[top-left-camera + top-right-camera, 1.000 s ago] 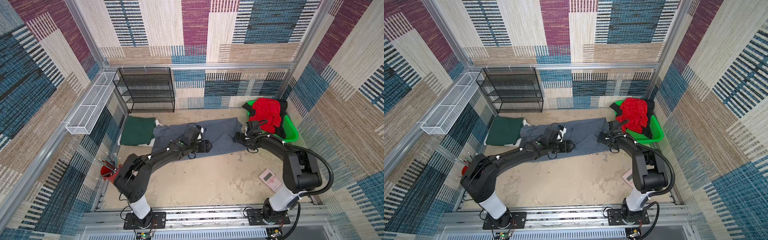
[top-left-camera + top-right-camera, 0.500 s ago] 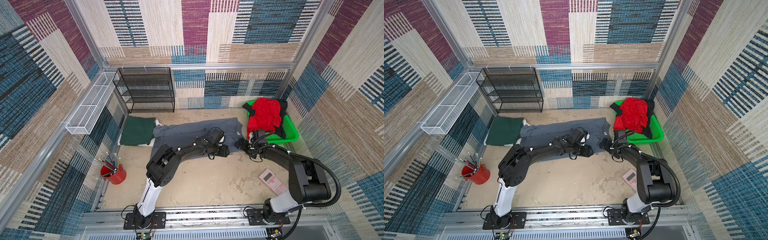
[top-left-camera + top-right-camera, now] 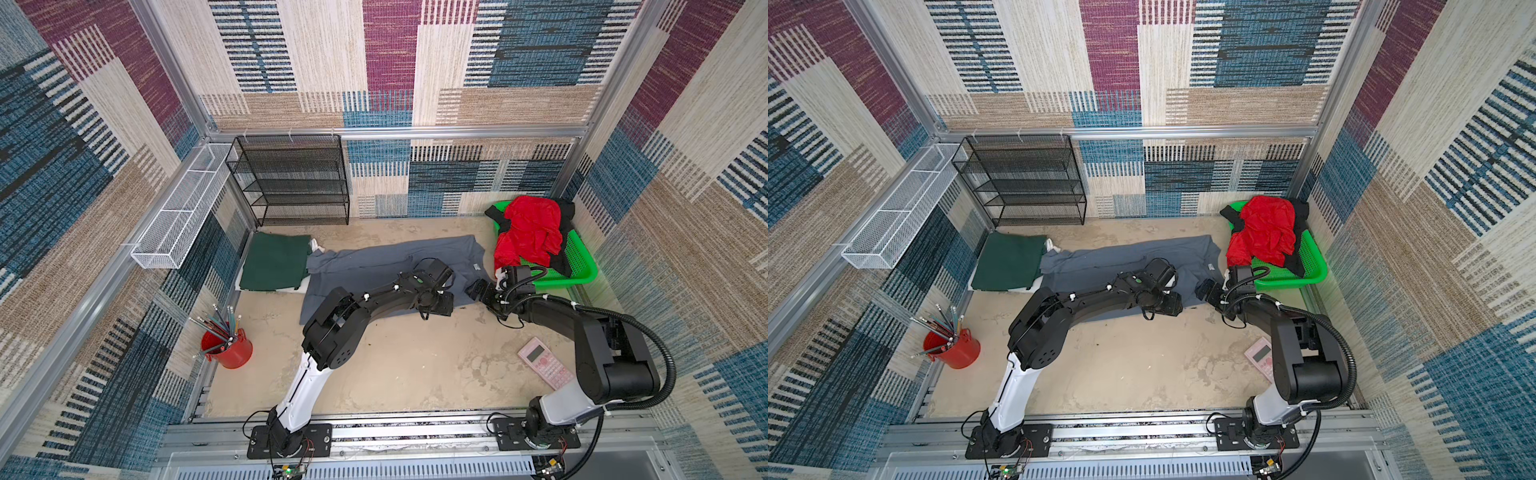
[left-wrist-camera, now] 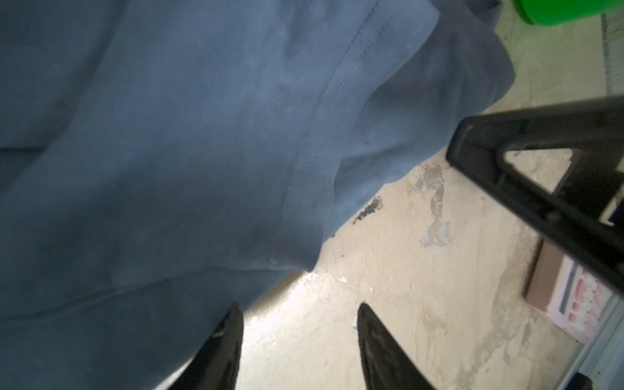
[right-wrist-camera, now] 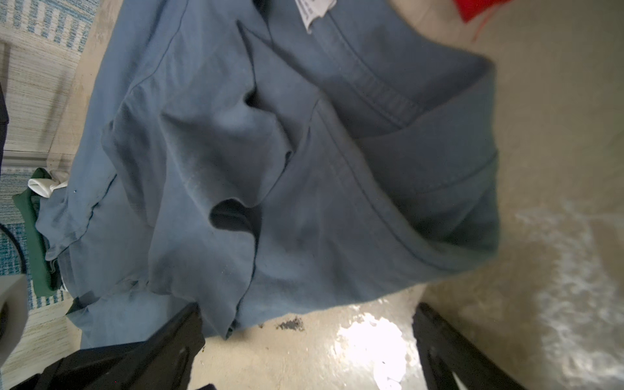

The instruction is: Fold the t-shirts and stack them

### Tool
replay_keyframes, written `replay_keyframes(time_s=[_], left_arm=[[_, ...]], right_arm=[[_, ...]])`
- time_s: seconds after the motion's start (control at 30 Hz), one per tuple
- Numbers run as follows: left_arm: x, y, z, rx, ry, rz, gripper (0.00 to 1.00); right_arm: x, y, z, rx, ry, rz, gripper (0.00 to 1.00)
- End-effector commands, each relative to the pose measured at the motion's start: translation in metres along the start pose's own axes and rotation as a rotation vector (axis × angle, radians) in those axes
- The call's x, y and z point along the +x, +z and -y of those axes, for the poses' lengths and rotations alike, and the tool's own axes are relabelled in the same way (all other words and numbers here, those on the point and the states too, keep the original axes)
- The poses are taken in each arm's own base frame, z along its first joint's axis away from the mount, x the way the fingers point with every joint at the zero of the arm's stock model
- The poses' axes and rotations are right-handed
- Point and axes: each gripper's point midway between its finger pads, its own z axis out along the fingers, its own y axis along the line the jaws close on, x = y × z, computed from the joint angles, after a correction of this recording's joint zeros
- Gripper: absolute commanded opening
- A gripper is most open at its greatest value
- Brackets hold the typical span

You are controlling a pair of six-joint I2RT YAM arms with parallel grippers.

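**A:** Where's the grey shirt [image 3: 374,266] right now?

**B:** Spread flat across the middle of the table [image 3: 395,365] in both top views, collar end toward the right. I'd guess it's laid out long like that so it can be folded over.

**A:** And the grippers?

**B:** Both sit low at its lower right edge, probably to catch the hem. The left gripper [image 4: 299,309] is partly open. There's bare table between its fingers and one finger is right at the cloth edge, so nothing's held. The right gripper [image 5: 309,307] is spread wide with the hem just beside one finger, and it's empty too.

**A:** Shirt count?

**B:** Five. There's the grey one, then one dark green shirt [image 3: 274,266] folded at the left with one white shirt [image 3: 304,286] peeking out beneath it. That looks like the stack. Then one red shirt [image 3: 528,232] is heaped over one black shirt [image 3: 567,212] in the single green basket [image 3: 582,270] at the right, waiting their turn I reckon. Two grippers.
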Motion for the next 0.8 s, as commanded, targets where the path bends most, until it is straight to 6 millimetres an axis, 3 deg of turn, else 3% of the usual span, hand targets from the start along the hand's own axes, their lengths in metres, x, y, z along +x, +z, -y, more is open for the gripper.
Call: replay_keyframes(time_s=[0.0, 0.3, 0.53, 0.77], left_arm=[[-0.004, -0.002, -0.003, -0.029, 0.014, 0.007, 0.54], [-0.011, 0.01, 0.008, 0.016, -0.002, -0.004, 0.48], [-0.011, 0.023, 0.002, -0.03, 0.002, -0.04, 0.4], [-0.01, 0.023, -0.005, -0.073, 0.008, -0.06, 0.32]], right_arm=[[0.002, 0.004, 0.002, -0.005, 0.014, -0.004, 0.99], [0.017, 0.009, 0.01, -0.017, 0.052, -0.031, 0.99], [0.021, 0.01, 0.014, -0.019, 0.071, -0.035, 0.99], [0.023, 0.009, 0.021, 0.0, 0.088, -0.016, 0.99]])
